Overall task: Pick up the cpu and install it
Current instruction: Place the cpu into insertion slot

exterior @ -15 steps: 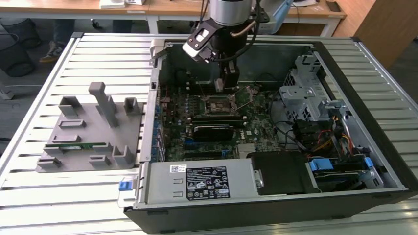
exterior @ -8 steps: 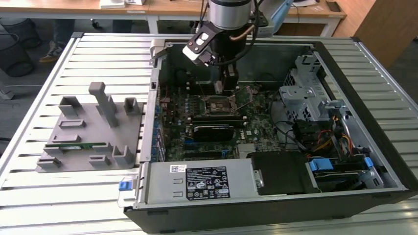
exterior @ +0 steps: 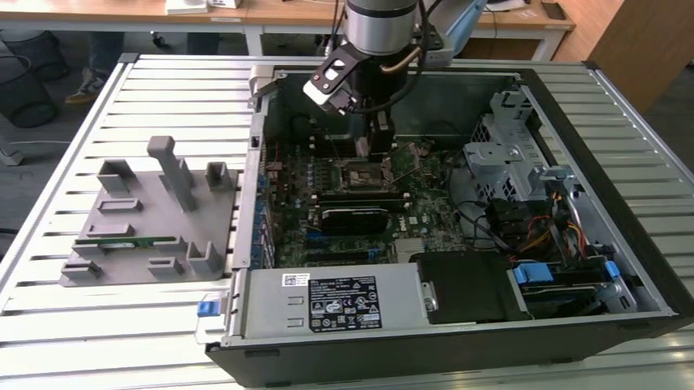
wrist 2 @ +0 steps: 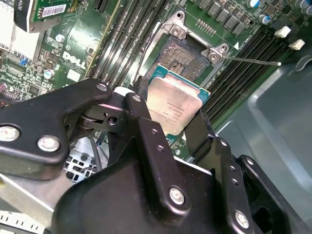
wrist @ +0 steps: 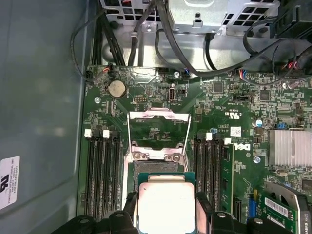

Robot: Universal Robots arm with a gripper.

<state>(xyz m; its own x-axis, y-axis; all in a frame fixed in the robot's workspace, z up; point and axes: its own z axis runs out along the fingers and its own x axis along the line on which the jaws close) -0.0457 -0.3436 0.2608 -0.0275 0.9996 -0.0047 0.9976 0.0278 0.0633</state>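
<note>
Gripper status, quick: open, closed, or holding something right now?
Gripper: closed on the cpu, held close to the open socket.

The gripper (wrist: 166,210) clasps the cpu (wrist: 166,200) (silver top, green rim) near the socket's lifted frame (wrist: 158,116).
</note>
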